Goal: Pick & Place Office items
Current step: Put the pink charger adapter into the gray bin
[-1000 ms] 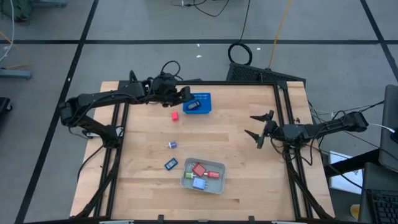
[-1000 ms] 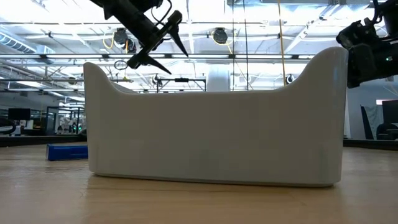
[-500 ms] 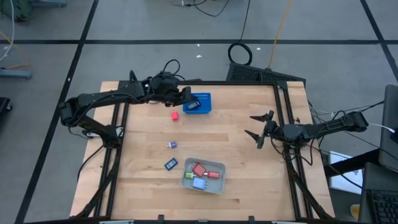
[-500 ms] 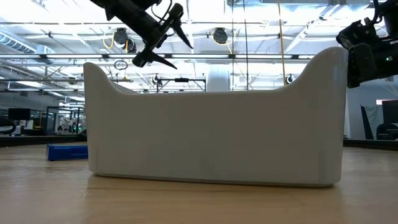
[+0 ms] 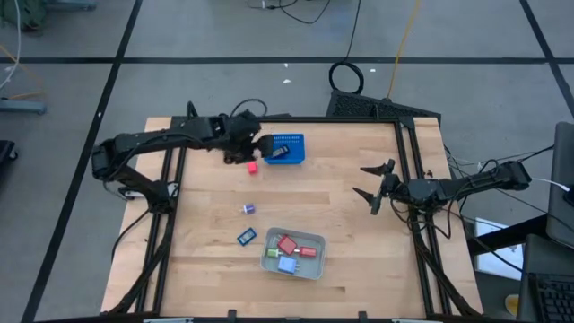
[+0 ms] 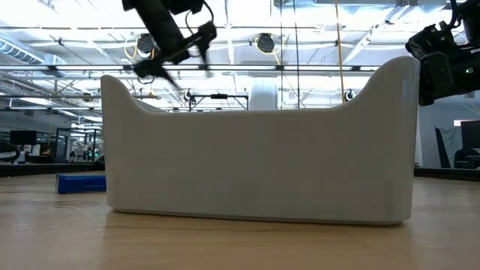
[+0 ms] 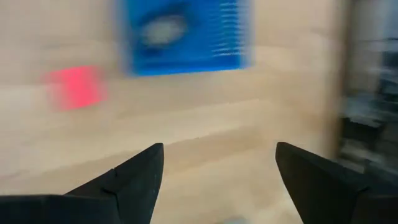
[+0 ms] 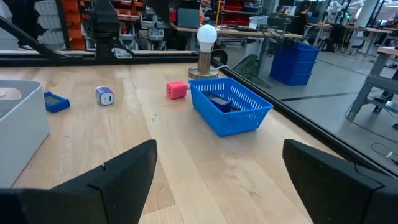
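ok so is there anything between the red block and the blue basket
No. In the high view the red block sits just off the blue basket, with only bare wood between them; the right wrist view shows the same gap.

Left wrist view motion-blurred: red piece (image 7: 74, 87) and blue basket (image 7: 186, 37) smeared, basket contents unreadable. Low view: white tray (image 6: 259, 150) wall hides everything behind it; left end effector (image 6: 169, 64) blurred. Tray contents in high view too small to identify.
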You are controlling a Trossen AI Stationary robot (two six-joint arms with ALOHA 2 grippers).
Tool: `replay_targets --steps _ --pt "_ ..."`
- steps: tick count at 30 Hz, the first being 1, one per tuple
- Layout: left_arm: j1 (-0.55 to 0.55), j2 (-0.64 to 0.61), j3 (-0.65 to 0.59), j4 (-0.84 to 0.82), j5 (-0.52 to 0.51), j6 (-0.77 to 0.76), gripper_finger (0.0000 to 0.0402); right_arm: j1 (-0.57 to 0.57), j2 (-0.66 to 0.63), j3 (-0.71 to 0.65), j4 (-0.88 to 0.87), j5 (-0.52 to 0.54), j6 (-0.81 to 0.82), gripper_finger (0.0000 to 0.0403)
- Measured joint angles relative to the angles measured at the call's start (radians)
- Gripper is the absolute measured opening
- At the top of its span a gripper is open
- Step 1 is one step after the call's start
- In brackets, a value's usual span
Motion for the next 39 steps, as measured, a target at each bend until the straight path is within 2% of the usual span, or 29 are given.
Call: replay_targets --steps 3,8,10,13,21,23,26,33,39 --pt "-0.003 0.054 0.143 -0.215 -0.091 -0.031 0.0312 0.000 0.000 0.000 0.000 0.000 0.000 0.0339" --pt "0.006 0.198 0.358 -0.501 -0.114 -0.060 0.0312 0.000 0.000 0.000 0.000 0.000 0.000 0.0339" --pt "0.015 0.260 0.385 -0.562 -0.104 -0.060 0.0312 0.000 0.000 0.000 0.000 0.000 0.000 0.0339" --pt "0.027 0.295 0.397 -0.542 -0.075 -0.049 0.0312 0.000 0.000 0.000 0.000 0.000 0.000 0.0339" --pt "0.055 0.330 0.385 -0.602 -0.098 -0.070 0.0312 0.000 0.000 0.000 0.000 0.000 0.000 0.0339" --pt "0.065 0.329 0.348 -0.594 -0.098 -0.067 0.0312 0.000 0.000 0.000 0.000 0.000 0.000 0.0339" --pt "0.072 0.325 0.283 -0.545 -0.088 -0.076 0.0312 0.000 0.000 0.000 0.000 0.000 0.000 0.0339" --pt "0.082 0.301 0.121 -0.314 -0.020 -0.070 0.0312 0.000 0.000 0.000 0.000 0.000 0.000 0.0339" --pt "0.081 0.300 0.069 -0.304 -0.017 -0.068 0.0312 0.000 0.000 0.000 0.000 0.000 0.000 0.0339"
